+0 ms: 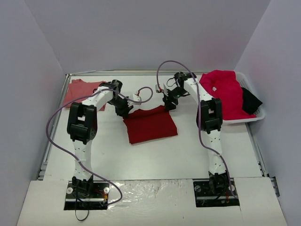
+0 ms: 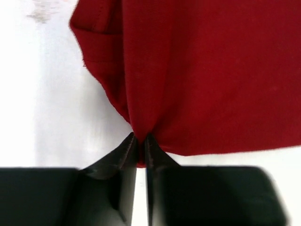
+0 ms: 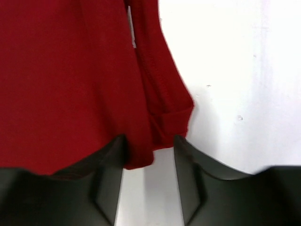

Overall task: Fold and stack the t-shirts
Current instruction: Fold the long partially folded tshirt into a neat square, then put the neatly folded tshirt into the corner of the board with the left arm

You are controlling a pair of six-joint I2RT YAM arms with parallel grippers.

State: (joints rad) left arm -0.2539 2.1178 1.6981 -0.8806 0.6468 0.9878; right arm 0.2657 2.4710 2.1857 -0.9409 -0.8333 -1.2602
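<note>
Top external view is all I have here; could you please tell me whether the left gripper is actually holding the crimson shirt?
Observer: Yes. The left wrist view shows the left gripper shut on the crimson shirt, with the cloth edge puckered where it is pinched.
Operator: Thank you. Is the right gripper clamped on it too?
Observer: No. In the right wrist view the right gripper is open. The shirt's hemmed corner sits between its spread fingers, not pinched.
</note>
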